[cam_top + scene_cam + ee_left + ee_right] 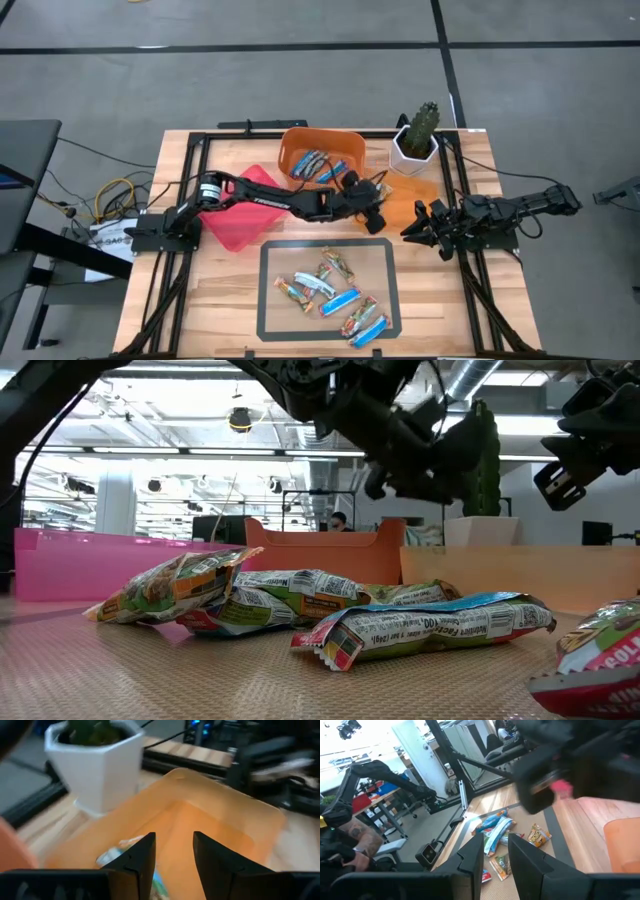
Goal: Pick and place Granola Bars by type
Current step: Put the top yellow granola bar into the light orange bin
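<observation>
Bars lie scattered inside the dark taped rectangle near the surface's front edge, some blue and white, some multicoloured; in the low view you see them piled close, several touching. A few more bars sit in the deep orange bin at the back edge. Your left hand reaches out over the pale orange bin just beside the white plant pot; its fingers stand a little apart with nothing held between them, and a bar lies in that bin beneath them. Your right hand hovers near the right edge, close to the pale orange bin, its fingers likewise parted and holding nothing. A pink bin sits toward the left, under the left arm.
</observation>
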You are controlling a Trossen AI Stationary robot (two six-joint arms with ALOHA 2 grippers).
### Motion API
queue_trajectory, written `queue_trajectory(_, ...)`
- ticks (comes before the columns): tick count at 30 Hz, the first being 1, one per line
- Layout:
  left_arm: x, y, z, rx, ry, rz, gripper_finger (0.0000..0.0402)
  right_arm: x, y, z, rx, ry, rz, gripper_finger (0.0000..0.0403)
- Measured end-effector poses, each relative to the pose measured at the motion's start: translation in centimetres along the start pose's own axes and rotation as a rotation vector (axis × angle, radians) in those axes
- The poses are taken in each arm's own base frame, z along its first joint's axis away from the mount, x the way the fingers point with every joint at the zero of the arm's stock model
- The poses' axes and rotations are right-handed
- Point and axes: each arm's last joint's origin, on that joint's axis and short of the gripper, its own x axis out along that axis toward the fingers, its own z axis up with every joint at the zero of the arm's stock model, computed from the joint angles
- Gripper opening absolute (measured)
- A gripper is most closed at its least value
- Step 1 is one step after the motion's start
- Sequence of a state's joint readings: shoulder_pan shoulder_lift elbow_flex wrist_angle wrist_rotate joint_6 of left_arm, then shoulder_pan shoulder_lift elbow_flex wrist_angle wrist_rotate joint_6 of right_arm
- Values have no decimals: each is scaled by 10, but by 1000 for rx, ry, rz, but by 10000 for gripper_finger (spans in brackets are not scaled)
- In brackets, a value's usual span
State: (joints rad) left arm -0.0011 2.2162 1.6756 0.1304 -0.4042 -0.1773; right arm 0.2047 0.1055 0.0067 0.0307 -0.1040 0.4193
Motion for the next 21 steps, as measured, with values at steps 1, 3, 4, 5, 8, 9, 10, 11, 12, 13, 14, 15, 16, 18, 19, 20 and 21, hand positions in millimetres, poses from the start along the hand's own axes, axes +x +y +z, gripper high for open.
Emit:
queue_trajectory(1, -3, -4, 1, 31, -3, -12, 123, 0, 0, 0, 0, 0, 0, 82)
queue_trajectory(3, -9, -12, 1, 87, -1, -44, 123, 0, 0, 0, 0, 0, 0, 82)
queue_trajectory(4, -12, -17, 1, 110, -7, -67, 123, 0, 0, 0, 0, 0, 0, 82)
queue_trajectory(5, -15, -20, 2, 134, -8, -82, 123, 0, 0, 0, 0, 0, 0, 82)
queue_trajectory(8, -24, -29, -3, 191, 9, -148, 123, 0, 0, 0, 0, 1, 0, 82)
queue_trajectory(9, -28, -30, -6, 210, 26, -164, 123, 0, 0, 0, 0, 0, 0, 82)
queue_trajectory(10, -32, -32, -6, 222, 27, -183, 123, 0, 0, 0, 0, -1, 1, 82)
queue_trajectory(11, -37, -34, -7, 234, 29, -198, 123, 0, 0, 0, 0, 0, 0, 82)
queue_trajectory(12, -41, -35, -8, 246, 28, -206, 123, 0, 0, 0, 0, 1, 0, 82)
queue_trajectory(13, -46, -36, -9, 261, 26, -212, 123, 0, 0, 0, 0, 0, 0, 82)
queue_trajectory(14, -51, -36, -11, 278, 32, -216, 123, 0, 0, 0, 0, -1, 0, 82)
queue_trajectory(15, -56, -36, -14, 293, 37, -221, 123, 0, 0, 0, 0, 1, 0, 82)
queue_trajectory(16, -60, -36, -17, 309, 45, -226, 123, 0, 0, 0, 0, 1, 0, 82)
queue_trajectory(18, -68, -36, -25, 341, 63, -235, 123, 0, 0, 0, 0, 0, 0, 82)
queue_trajectory(19, -71, -36, -30, 356, 77, -237, 123, 0, 0, 0, 0, 0, 0, 82)
queue_trajectory(20, -74, -37, -34, 367, 86, -241, 123, 0, 0, 0, 0, 0, 0, 82)
queue_trajectory(21, -78, -37, -38, 376, 96, -247, 123, 0, 0, 0, 0, 0, 0, 82)
